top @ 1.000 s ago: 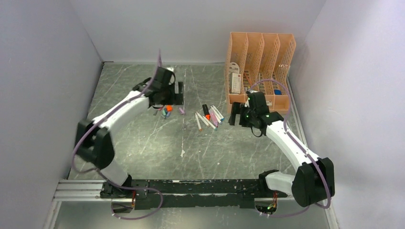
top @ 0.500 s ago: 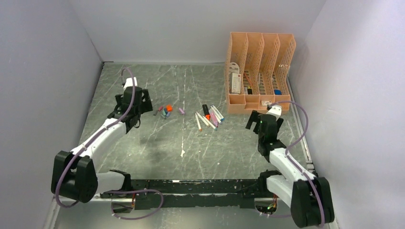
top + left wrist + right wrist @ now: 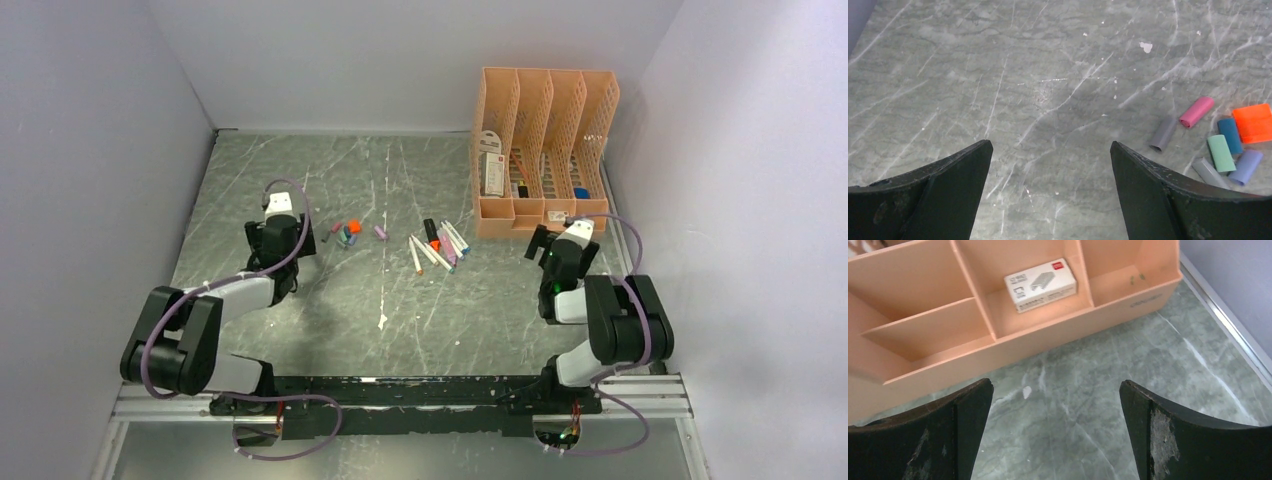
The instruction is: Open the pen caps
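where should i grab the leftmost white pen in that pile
Take the leftmost white pen by its near half, coming straight down with the jaws closing across the barrel. It lies flat on the table, and that end fans away from the neighbouring pens, leaving room on both sides.

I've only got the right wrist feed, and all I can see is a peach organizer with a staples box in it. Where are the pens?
Observer: In the top view the pens lie bunched on the table, just left of the organizer.
Operator: Any caps off?
Observer: Loose pen caps lie clustered apart from the pens, just right of the left end effector.
Operator: Is it holding one?
Observer: No, its jaws stand open over bare table.
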Action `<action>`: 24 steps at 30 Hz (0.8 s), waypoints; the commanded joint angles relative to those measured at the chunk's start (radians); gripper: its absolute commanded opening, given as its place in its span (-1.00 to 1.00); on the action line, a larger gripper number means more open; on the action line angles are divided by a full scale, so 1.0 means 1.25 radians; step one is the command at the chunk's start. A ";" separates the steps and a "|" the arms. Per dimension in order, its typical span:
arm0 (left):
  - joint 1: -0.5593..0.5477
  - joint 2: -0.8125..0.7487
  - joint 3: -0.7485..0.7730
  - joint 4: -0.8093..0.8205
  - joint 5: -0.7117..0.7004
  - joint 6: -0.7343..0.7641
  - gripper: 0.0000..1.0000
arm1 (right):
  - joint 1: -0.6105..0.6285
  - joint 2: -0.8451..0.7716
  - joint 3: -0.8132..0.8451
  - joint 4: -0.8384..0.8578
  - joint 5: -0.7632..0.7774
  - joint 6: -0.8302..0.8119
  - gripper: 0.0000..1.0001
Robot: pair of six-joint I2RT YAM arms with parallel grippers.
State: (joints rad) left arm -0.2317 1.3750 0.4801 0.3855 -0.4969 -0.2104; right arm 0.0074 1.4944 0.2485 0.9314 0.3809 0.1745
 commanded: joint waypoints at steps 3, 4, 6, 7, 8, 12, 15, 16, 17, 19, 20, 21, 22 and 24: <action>0.021 0.030 -0.019 0.205 0.013 0.107 0.99 | 0.012 0.060 -0.016 0.210 -0.050 -0.059 1.00; 0.027 0.031 -0.022 0.213 0.025 0.106 0.99 | 0.012 0.077 -0.023 0.252 -0.081 -0.084 1.00; 0.037 0.035 -0.027 0.231 0.040 0.107 0.99 | 0.024 0.075 -0.033 0.253 -0.106 -0.104 1.00; 0.042 0.037 -0.029 0.237 0.047 0.107 0.99 | 0.028 0.078 -0.041 0.276 -0.109 -0.112 1.00; 0.049 0.040 -0.036 0.257 0.059 0.106 0.99 | 0.029 0.093 -0.053 0.327 -0.111 -0.119 1.00; 0.104 0.087 -0.086 0.364 0.150 0.098 0.99 | 0.034 0.098 -0.009 0.246 -0.075 -0.109 1.00; 0.123 0.095 -0.103 0.405 0.220 0.124 1.00 | 0.036 0.094 -0.009 0.237 -0.073 -0.106 1.00; 0.123 0.100 -0.099 0.421 0.216 0.130 0.99 | 0.036 0.097 -0.011 0.248 -0.072 -0.109 1.00; 0.125 0.102 -0.088 0.389 0.211 0.132 1.00 | 0.036 0.095 -0.008 0.238 -0.072 -0.106 1.00; 0.127 0.133 -0.104 0.457 0.211 0.151 0.99 | 0.036 0.096 -0.010 0.245 -0.072 -0.108 1.00; 0.129 0.165 -0.115 0.530 0.217 0.163 0.99 | 0.036 0.095 -0.009 0.241 -0.071 -0.107 1.00; 0.126 0.187 -0.104 0.543 0.222 0.175 0.99 | 0.036 0.094 -0.009 0.239 -0.072 -0.107 1.00; 0.126 0.179 -0.091 0.492 0.232 0.170 0.99 | 0.036 0.096 -0.010 0.244 -0.071 -0.107 1.00; 0.135 0.182 -0.124 0.557 0.209 0.144 0.99 | 0.036 0.095 -0.009 0.239 -0.072 -0.107 1.00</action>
State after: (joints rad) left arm -0.0788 1.5867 0.3561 0.9051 -0.2577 -0.0315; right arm 0.0471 1.6028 0.2264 1.2064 0.2771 0.0605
